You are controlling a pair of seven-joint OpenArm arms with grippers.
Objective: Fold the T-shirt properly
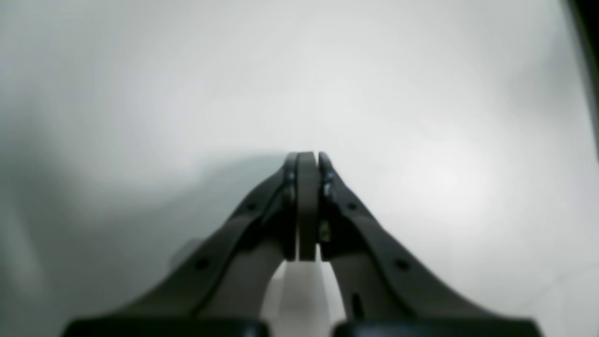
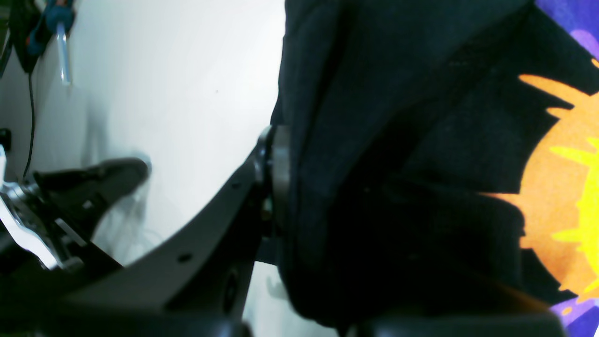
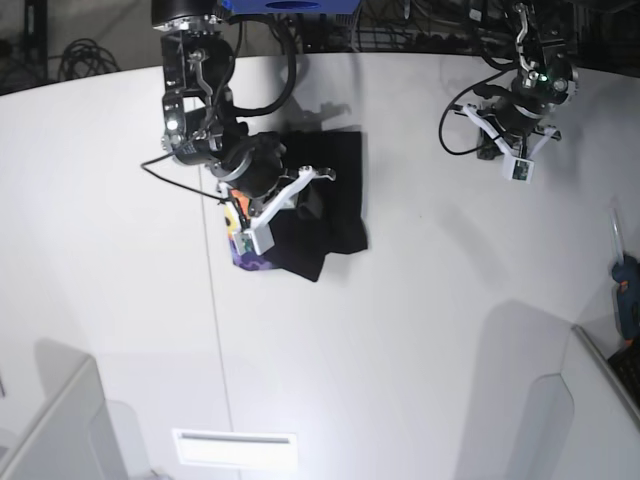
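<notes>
The T-shirt (image 3: 335,215) lies bunched and partly folded on the white table (image 3: 420,330), left of centre in the base view. It is black, and its orange-yellow print on purple (image 2: 561,164) shows at the right of the right wrist view. My right gripper (image 2: 292,154) is shut on a thick fold of the black cloth. One finger (image 2: 276,178) shows; the cloth hides the other. In the base view this gripper (image 3: 305,200) sits over the shirt. My left gripper (image 1: 306,157) is shut with nothing in it, over bare table at the far right (image 3: 510,140), well away from the shirt.
A blue tool (image 3: 628,290) lies at the table's right edge. Grey panels stand at the bottom left (image 3: 60,430) and bottom right (image 3: 600,400). A white strip (image 3: 235,448) sits near the front edge. Cables hang behind the table.
</notes>
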